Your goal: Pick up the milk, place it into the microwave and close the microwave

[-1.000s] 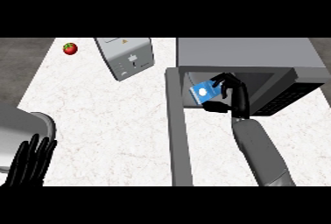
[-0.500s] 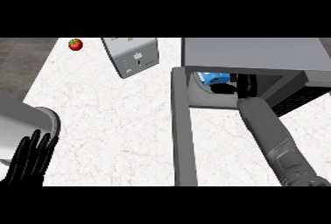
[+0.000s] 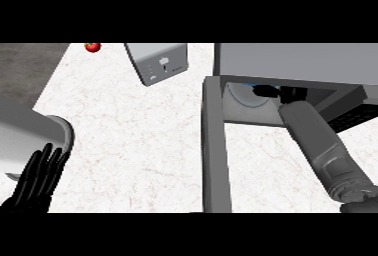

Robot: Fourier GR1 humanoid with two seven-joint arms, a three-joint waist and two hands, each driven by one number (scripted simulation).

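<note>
Reaching deeper than half a second ago, the right forearm is now pushing well inside the microwave [image 3: 295, 62], so the milk is almost hidden. Going left to right: the left hand [image 3: 37, 180] is resting at the counter's [image 3: 148, 150] lower left corner, fingers straight and open, beside a grey pot [image 3: 29, 135]; a tomato [image 3: 92, 47] and a toaster [image 3: 159, 62] are sitting along the far edge; the open door [image 3: 215, 150] is standing out towards the near edge. The right hand [image 3: 273, 92] is showing only as dark fingers under the roof, so whether it is gripping I cannot tell. Just a blue sliver of the milk [image 3: 247, 85] is peeking out above the turntable [image 3: 247, 97].
</note>
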